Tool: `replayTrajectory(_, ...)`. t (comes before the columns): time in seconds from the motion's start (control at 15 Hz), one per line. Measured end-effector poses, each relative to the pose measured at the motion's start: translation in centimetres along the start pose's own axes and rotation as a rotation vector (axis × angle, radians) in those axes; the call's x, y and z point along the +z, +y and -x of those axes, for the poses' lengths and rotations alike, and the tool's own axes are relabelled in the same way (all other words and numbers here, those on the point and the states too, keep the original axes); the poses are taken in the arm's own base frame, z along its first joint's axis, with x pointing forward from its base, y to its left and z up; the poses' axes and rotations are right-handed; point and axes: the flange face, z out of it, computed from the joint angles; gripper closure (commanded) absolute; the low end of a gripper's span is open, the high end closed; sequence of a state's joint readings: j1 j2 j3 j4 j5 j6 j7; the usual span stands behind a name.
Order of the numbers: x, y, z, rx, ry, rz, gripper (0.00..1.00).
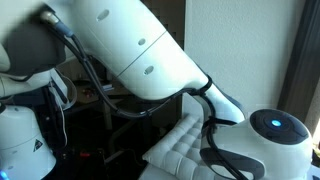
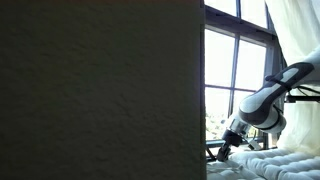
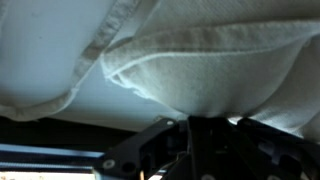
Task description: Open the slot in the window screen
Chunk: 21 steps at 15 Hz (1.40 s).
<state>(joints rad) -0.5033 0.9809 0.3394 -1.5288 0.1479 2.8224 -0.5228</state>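
The gripper (image 2: 222, 152) was closed tight, jaws together, low at the foot of the window (image 2: 236, 70) in an exterior view; whether it pinched anything could not be told. The screen slot was too small to make out. The arm (image 2: 268, 100) reached down over a ribbed white cushion (image 2: 275, 165). In the wrist view, a folded white cloth (image 3: 200, 70) hung just above the gripper.

Glossy plastic arm (image 1: 140, 50); rough cloth (image 3: 220, 70)
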Motion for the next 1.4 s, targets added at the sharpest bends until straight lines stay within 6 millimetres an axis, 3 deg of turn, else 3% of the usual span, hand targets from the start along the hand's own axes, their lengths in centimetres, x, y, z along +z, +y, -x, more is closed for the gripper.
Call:
replayTrajectory(0.47,0.2,-0.3,-0.4,-0.031,-0.035,0.002,1.00)
replayTrajectory(0.73,-0.3,-0.3,-0.7,-0.117,-0.091,-0.091,1.00)
replayTrajectory(1.0,-0.9,0.4,-0.9,-0.155,-0.058,-0.075,1.00)
replayTrajectory(1.4,-1.9,-0.5,-1.4,-0.196,0.081,-0.013,1.00)
